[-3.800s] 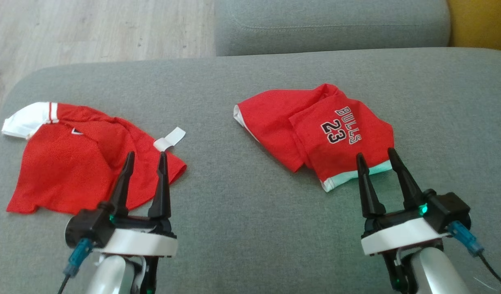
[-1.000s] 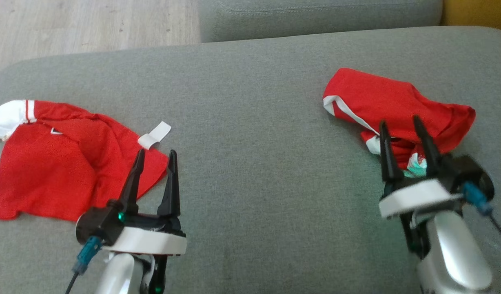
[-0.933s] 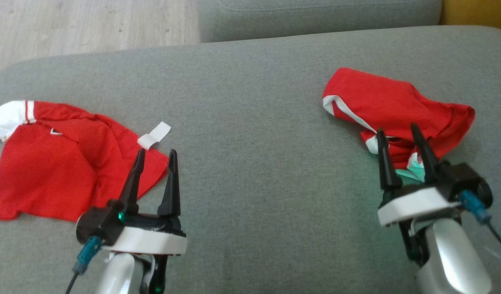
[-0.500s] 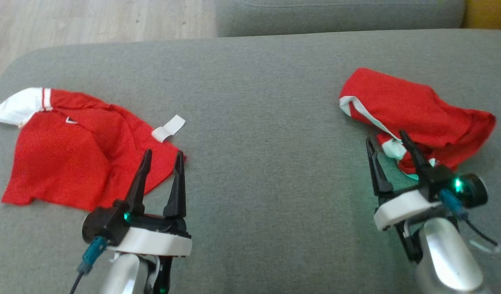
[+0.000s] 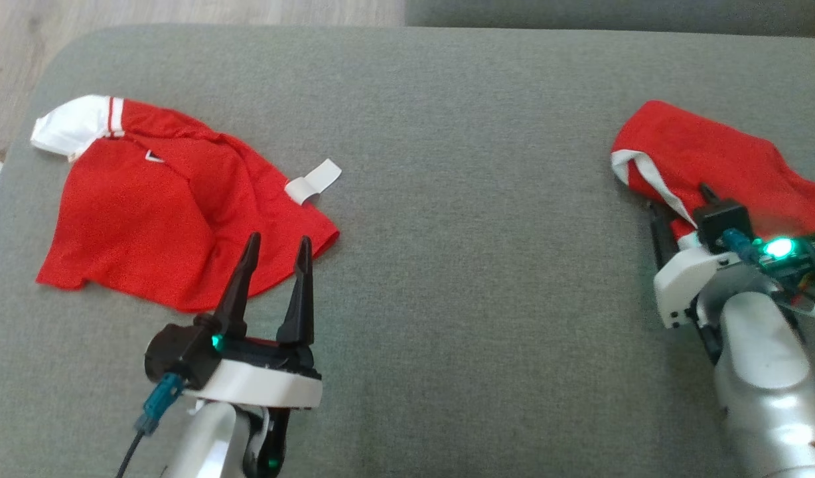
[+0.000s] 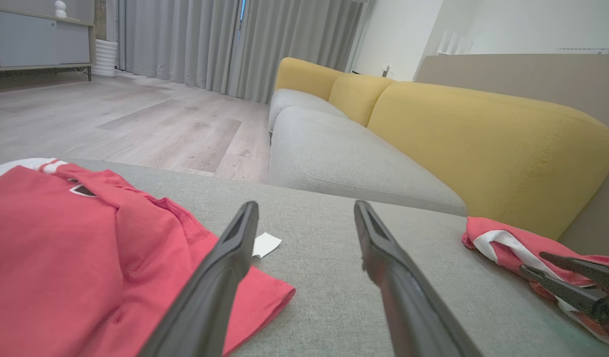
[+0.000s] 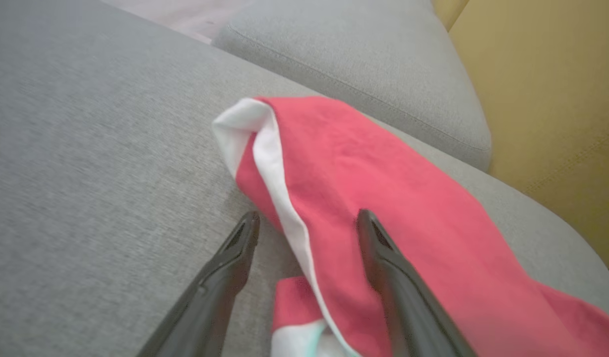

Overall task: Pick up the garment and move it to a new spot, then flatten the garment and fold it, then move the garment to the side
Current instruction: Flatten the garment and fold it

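A red jersey (image 5: 733, 153) with white trim lies crumpled at the right of the grey cushion (image 5: 474, 219). My right gripper (image 5: 679, 202) is at its near-left edge, tipped down, its wrist covering most of the fingers. In the right wrist view the jersey (image 7: 394, 198) runs under the open right gripper (image 7: 308, 214): one finger is over cloth, the other over bare cushion, and nothing is pinched. My left gripper (image 5: 275, 242) stands open and empty just past the hem of a second red shirt (image 5: 148, 219) with a white sleeve. The left wrist view shows that shirt (image 6: 61, 248) left of the gripper (image 6: 304, 203).
A loose white tag (image 5: 313, 182) lies by the left shirt's right edge. The cushion's rounded left edge drops to wooden floor (image 5: 22, 53). Behind it are a grey sofa seat (image 6: 334, 158) and a yellow backrest (image 6: 483, 144), close behind the jersey.
Since the earliest frame the jersey has gone from mid-cushion to the right, crumpled with its print hidden. Over the last second the camera panned and the right wrist tipped down at the jersey's edge.
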Tool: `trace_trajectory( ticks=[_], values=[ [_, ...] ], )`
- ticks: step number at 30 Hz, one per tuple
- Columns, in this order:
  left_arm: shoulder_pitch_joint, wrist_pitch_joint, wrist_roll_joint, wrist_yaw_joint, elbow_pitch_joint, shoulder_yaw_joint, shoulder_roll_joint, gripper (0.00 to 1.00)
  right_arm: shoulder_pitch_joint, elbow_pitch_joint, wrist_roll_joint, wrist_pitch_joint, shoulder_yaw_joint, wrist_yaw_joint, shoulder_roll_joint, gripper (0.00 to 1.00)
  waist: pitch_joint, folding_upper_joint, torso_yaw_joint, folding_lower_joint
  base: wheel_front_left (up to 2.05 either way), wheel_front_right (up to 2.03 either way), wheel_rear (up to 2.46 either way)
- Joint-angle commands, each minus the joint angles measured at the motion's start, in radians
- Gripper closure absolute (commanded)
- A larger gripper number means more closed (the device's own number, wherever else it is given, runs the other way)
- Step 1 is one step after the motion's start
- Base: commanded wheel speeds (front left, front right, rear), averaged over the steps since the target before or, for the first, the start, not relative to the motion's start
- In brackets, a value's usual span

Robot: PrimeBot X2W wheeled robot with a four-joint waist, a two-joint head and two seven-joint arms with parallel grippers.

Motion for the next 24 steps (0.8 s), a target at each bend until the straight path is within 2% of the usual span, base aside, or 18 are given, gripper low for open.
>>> trace_trajectory(
  ticks=[1,2,3,4,8,12,19,24],
  values=[
    [-0.040,-0.009,-0.009,0.002,-0.027,0.030,0.002,0.00,-0.048,-0.013,-0.017,-0.003,0.007,0.005,-0.015,0.00,0.009,0.0000,0.009,-0.0001,0.00,0.00,0.00],
    [-0.042,-0.009,-0.010,0.002,-0.027,0.030,0.002,0.00,-0.060,0.004,-0.027,-0.007,-0.005,0.005,-0.015,0.00,0.011,0.0000,0.012,-0.0001,0.00,0.00,0.00],
    [-0.043,-0.009,-0.010,0.002,-0.028,0.031,0.002,0.00,-0.073,0.016,-0.031,-0.019,-0.019,0.005,-0.011,0.58,0.013,0.0000,0.013,-0.0001,0.00,0.00,0.00],
    [-0.043,-0.009,-0.010,0.002,-0.028,0.032,0.002,0.00,-0.085,0.023,-0.033,-0.038,-0.034,0.005,-0.005,1.00,0.015,0.0000,0.014,-0.0001,0.00,0.00,0.00],
    [-0.041,-0.009,-0.007,0.002,-0.028,0.042,0.002,0.00,-0.129,0.015,-0.036,-0.109,-0.079,0.005,0.028,1.00,0.018,0.0000,0.006,-0.0001,0.00,0.00,0.00],
    [-0.040,-0.009,-0.004,0.003,-0.025,0.050,0.002,0.00,-0.176,-0.069,-0.004,-0.132,-0.099,0.005,0.058,1.00,0.008,0.0000,-0.012,-0.0001,0.00,0.00,0.00],
    [-0.034,-0.009,-0.004,0.002,-0.026,0.058,0.002,0.00,-0.218,-0.401,0.125,-0.133,-0.018,0.005,0.072,1.00,-0.032,0.0000,-0.036,-0.0001,0.00,0.00,0.00],
    [-0.023,-0.009,-0.005,0.002,-0.032,0.065,0.002,0.00,-0.199,-0.519,0.177,-0.133,0.090,0.005,0.066,1.00,-0.057,0.0000,-0.043,-0.0001,0.00,0.00,0.00]
  ],
)
